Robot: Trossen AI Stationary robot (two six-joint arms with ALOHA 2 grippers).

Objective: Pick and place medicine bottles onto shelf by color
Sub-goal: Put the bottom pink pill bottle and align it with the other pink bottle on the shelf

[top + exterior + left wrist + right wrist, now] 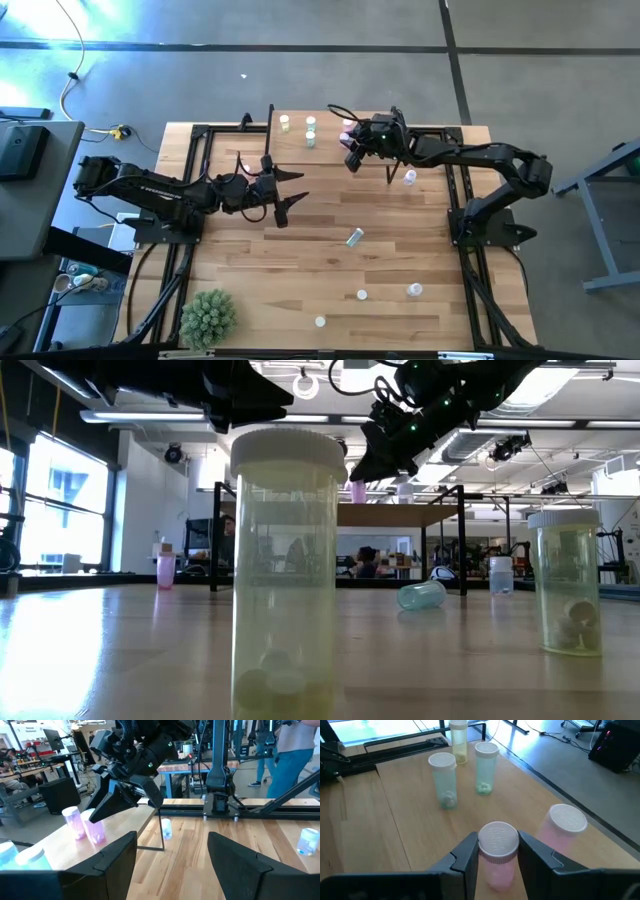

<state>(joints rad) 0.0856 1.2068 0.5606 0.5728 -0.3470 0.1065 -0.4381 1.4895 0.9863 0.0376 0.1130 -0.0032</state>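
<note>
We read the step in hand as setting a pink bottle down upright on the shelf beside its match. The right gripper pinches a small pink translucent medicine bottle with a pale ribbed cap just under that cap, fingers on either side, and holds it standing on the small light-wood shelf board on thin black legs. A second pink capped bottle stands just beside it on the board, so the colour group is already marked. We would open the fingers now that the base meets the wood, keep the bottle vertical, and leave a gap so the fingers do not knock the neighbour when they part. The shelf edge lies near on that side, so we would not drift outward.

Farther along the board stand 2 pale green capped bottles and 1 yellow capped bottle; these need no touching.

In the high view the right arm reaches from the table's right side across to the far edge, wrist bent down over the shelf. The left gripper waits over the middle of the wood-plank table, fingers spread and holding nothing. Several bottles are left on the table, one green bottle lying on its side.
</note>
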